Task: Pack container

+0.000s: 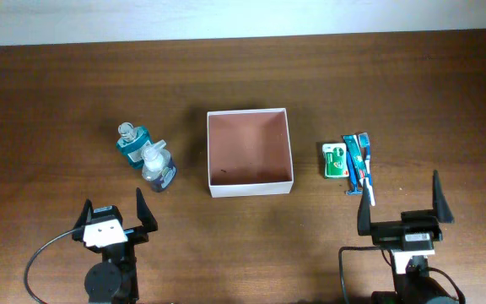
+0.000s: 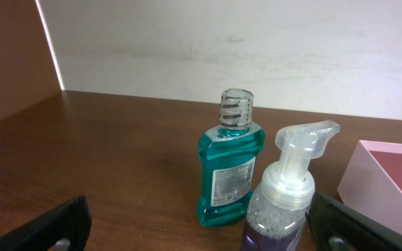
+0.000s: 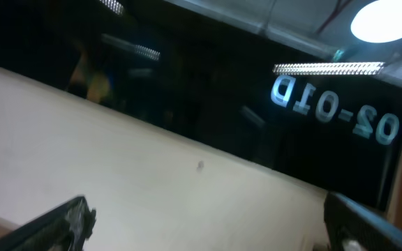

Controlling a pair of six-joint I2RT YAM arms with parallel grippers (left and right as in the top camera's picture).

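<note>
- Container (image 1: 251, 187) sits mid-table (image 1: 49, 93), open top up. White walls, reddish-brown inside, nothing in it.
- Left of container, apart from it: teal mouthwash bottle (image 1: 131, 142) w/ clear cap, upright.
- Clear pump bottle (image 1: 159, 169) stands just beside the teal one, on the side nearer container and nearer me. Can't tell if they touch.
- Right of container, small gap: green packet (image 1: 335, 160). Three long bluish items lie against its far-from-container side. Look like razor, toothpaste and toothbrush, not sure.
- My left gripper (image 1: 114, 213): nearer me than container, off to its left, short of the bottles. Jaws spread wide, holding nothing.
- My right gripper (image 1: 400, 211): nearer me than container, off to its right, short of the small items. Jaws spread wide too, nothing held.
- Left wrist cam: both bottles ahead btwn my fingers (image 2: 54, 226), container corner at right edge.
- Right wrist cam: tilted up, no table or container seen. Pale wall, dark glass w/ mirrored lettering, ceiling lamp (image 3: 386, 19). Fingertips (image 3: 65, 219) at the bottom corners.
</note>
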